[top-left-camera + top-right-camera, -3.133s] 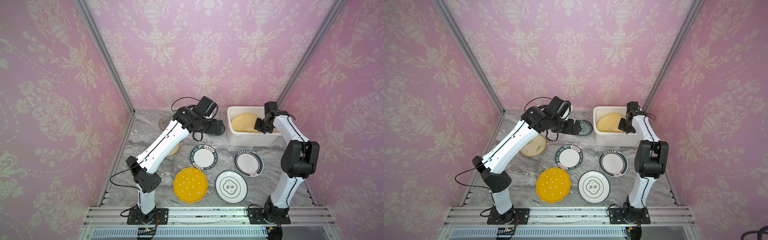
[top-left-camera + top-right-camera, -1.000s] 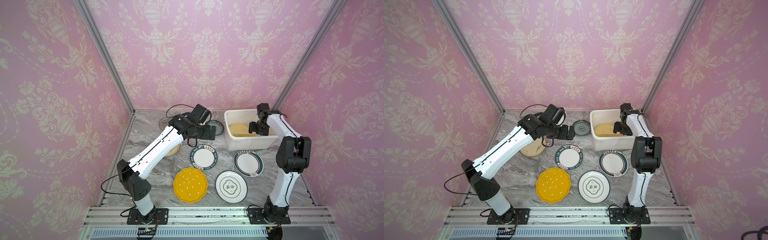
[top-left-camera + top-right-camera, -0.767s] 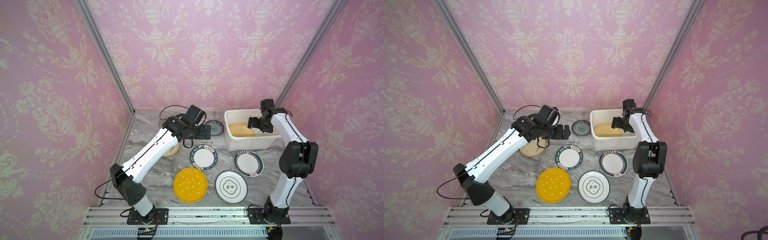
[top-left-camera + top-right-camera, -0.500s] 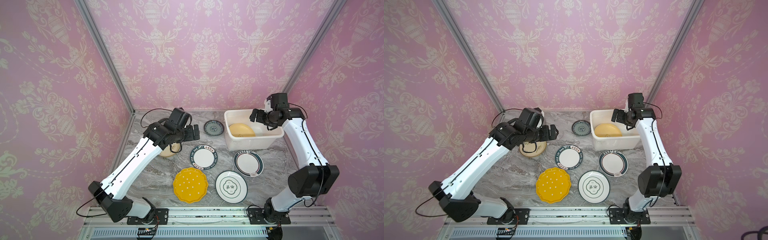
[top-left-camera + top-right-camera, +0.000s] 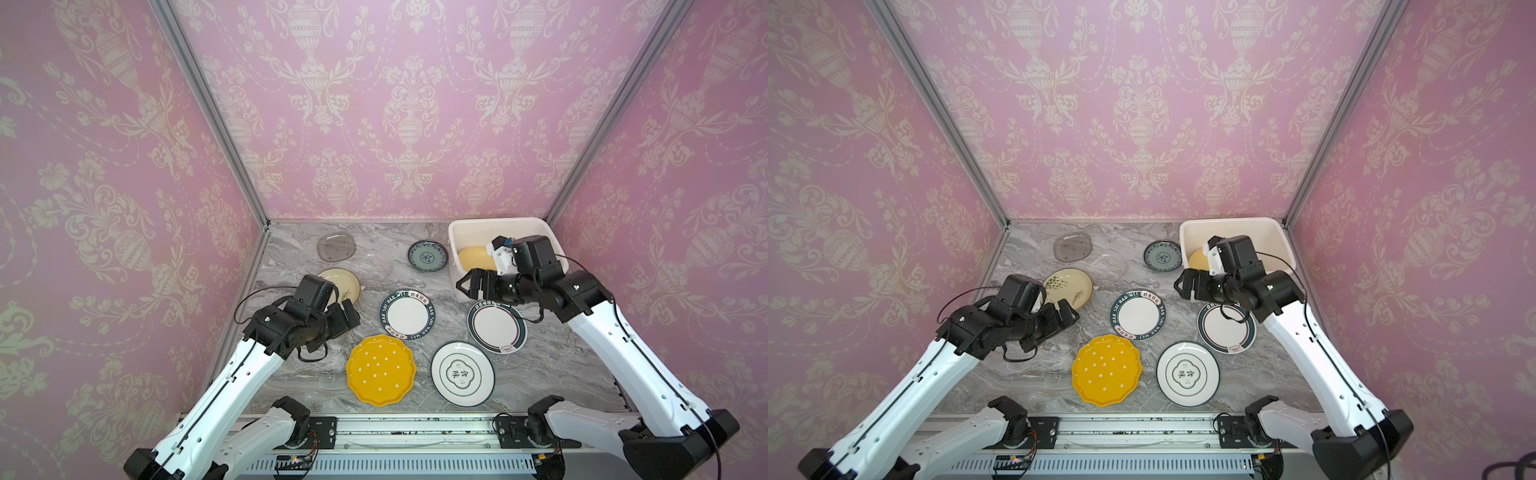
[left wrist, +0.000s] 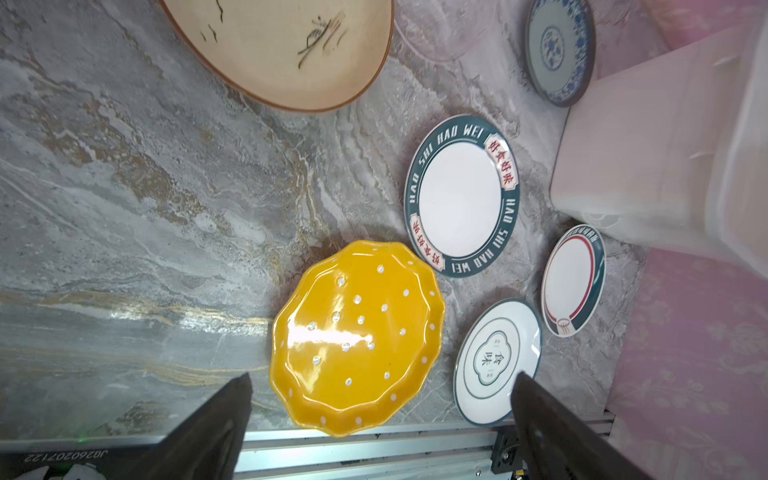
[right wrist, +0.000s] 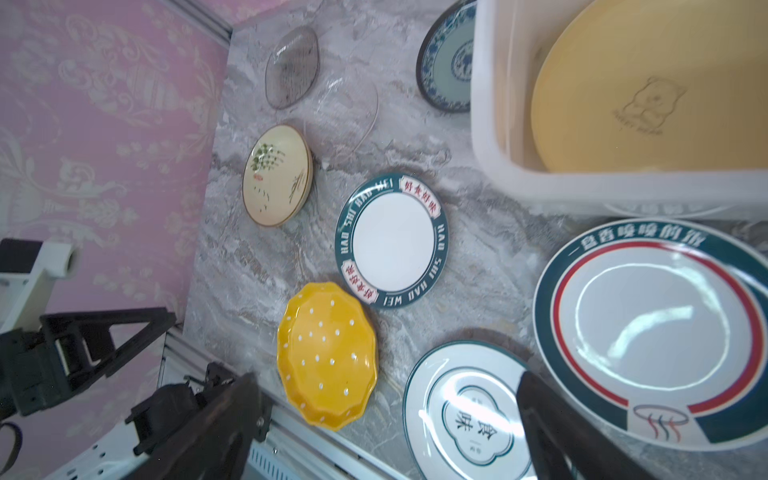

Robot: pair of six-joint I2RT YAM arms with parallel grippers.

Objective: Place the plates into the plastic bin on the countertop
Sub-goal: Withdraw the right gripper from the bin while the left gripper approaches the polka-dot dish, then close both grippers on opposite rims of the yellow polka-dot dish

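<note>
The white plastic bin (image 5: 454, 266) stands at the back right of the countertop (image 5: 299, 374), with a pale yellow plate (image 5: 476, 257) lying inside it. The other plates lie flat on the marble: yellow dotted (image 5: 381, 370), three white dark-rimmed ones (image 5: 405, 313) (image 5: 496, 328) (image 5: 462, 373), blue-patterned (image 5: 428, 256), cream with sprigs (image 5: 343, 282), smoky glass (image 5: 336, 247) and clear glass (image 5: 376, 270). My left gripper (image 5: 351, 311) hangs open and empty beside the cream plate. My right gripper (image 5: 469, 286) is open and empty in the air, in front of the bin's near left corner.
Pink patterned walls close in the left, back and right sides. A metal rail (image 5: 415, 428) with both arm bases runs along the front edge. In the left wrist view the open jaws (image 6: 382, 376) frame the yellow dotted plate.
The right gripper let go of the pale yellow plate, rose out of the bin and drew back toward the front. The left arm swung from the back middle to the left front.
</note>
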